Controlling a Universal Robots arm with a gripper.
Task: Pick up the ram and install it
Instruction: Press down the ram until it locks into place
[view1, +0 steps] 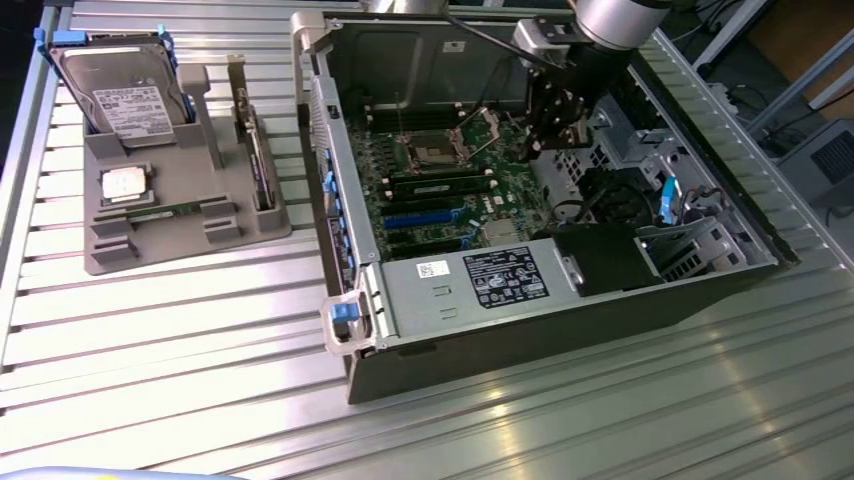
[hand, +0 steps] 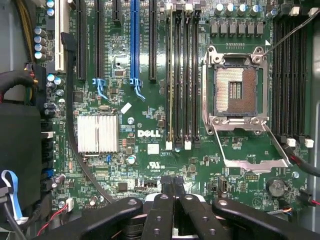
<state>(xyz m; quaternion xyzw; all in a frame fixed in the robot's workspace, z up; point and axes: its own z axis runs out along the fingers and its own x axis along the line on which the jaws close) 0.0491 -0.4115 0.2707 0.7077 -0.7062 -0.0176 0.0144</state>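
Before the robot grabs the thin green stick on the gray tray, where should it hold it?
I'd come straight down and pinch the middle of the ram, one side of the claw on each long face. It's long and thin, and its ends sit by the tray's gray holders, so the middle looks easiest to reach.

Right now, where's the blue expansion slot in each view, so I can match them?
Exterior view: blue expansion slot inside the open case, near the picture's middle.
Wrist view: blue expansion slot on the green motherboard, between black slots.
Shared landmark: the CPU socket in its metal frame.
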